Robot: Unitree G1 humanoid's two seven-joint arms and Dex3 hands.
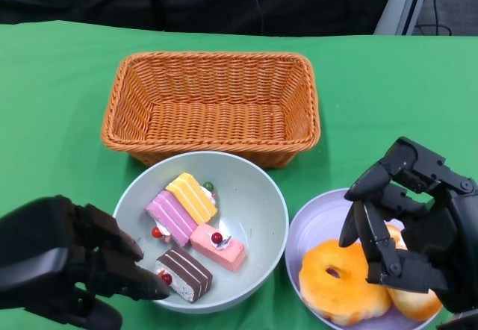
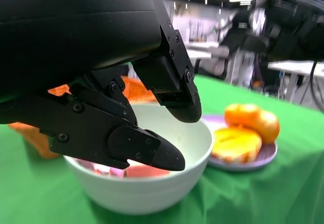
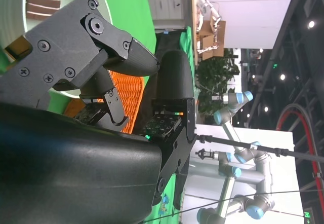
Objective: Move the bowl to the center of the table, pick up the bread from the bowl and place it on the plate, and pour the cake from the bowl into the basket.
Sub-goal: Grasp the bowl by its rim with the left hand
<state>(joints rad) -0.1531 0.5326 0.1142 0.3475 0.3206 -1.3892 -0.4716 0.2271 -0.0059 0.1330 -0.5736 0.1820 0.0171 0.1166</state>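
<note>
The left hand (image 1: 71,270) is seen at the smooth, round pale bowl (image 1: 258,218); its fingers are parted, one fingertip at the near rim, nothing gripped. Four block-shaped cake slices (image 1: 196,234) lie inside, long axes angled diagonally. Behind stands an oblong woven wicker basket (image 1: 213,106). Glazed, rounded bread (image 1: 343,281) rests on the lilac plate (image 1: 310,229). Above it, the right hand (image 1: 411,222) is closed, empty.

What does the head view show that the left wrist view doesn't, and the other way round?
Only the head view shows the whole basket and each cake slice in the bowl. Only the left wrist view shows the bowl's outer side and the room behind. Both show the left hand at the bowl's rim, the right hand hovering over the plate and bread on the plate.
</note>
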